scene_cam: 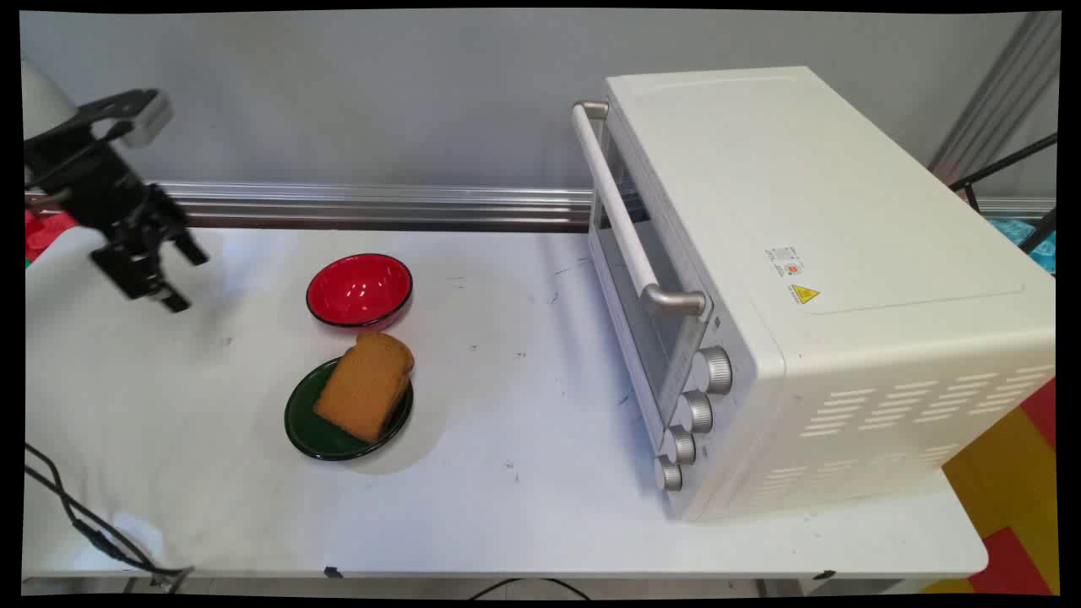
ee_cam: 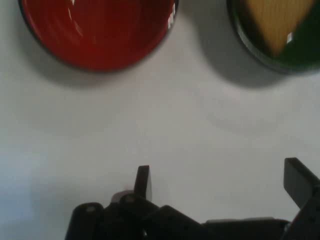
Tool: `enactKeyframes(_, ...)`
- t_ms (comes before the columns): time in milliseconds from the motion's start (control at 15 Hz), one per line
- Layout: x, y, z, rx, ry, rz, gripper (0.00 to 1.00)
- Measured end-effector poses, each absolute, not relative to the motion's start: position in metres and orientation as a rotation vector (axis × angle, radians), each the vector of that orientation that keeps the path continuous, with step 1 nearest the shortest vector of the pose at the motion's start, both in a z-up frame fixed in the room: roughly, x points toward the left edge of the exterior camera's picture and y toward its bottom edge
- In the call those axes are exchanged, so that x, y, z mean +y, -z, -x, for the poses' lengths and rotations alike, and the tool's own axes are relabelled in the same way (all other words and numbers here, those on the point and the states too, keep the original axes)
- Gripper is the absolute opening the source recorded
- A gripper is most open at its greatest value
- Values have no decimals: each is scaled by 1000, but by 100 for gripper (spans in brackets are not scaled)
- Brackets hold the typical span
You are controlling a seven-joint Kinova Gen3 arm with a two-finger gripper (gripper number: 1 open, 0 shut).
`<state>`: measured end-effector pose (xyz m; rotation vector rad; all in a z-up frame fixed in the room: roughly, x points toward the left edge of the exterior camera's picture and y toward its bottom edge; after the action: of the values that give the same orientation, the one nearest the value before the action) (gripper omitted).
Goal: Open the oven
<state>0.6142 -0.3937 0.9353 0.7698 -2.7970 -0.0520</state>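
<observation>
My gripper [ee_cam: 220, 180] is wide open, with my two black fingers [ee_cam: 143, 181] far apart and nothing between them. I hang above the left part of the white table [scene_cam: 507, 405], and bare table lies under me. In the main view my gripper [scene_cam: 173, 274] is up in the air, left of the dishes and not touching anything. The thing nearest to me is a red bowl [scene_cam: 359, 290], a little to the right of me in the main view. It is round and shiny inside, and I see nothing in it. Just on the near side of the bowl sits a dark green plate [scene_cam: 304, 426]. A brown slice of bread [scene_cam: 365, 385] lies flat on that plate, and its far end pokes out over the plate's rim toward the bowl. In my hand view I see the red bowl [ee_cam: 97, 32] and the green plate [ee_cam: 295, 57] with the bread [ee_cam: 272, 20] on it. Far over on the right side of the table stands a big white toaster oven [scene_cam: 811, 287]. Its door is shut. It has a long bar handle [scene_cam: 616, 207] and four silver knobs [scene_cam: 714, 370] in a row on its front. A black cable [scene_cam: 76, 519] lies at the near left corner of the table.
</observation>
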Motion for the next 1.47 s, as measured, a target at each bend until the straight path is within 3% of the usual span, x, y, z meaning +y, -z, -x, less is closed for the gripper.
enactKeyframes(1133, -485, -1057, -318, -2488, -66, -722, 100)
enactKeyframes(1467, -516, -1088, -266, -2457, -105, -671, 100)
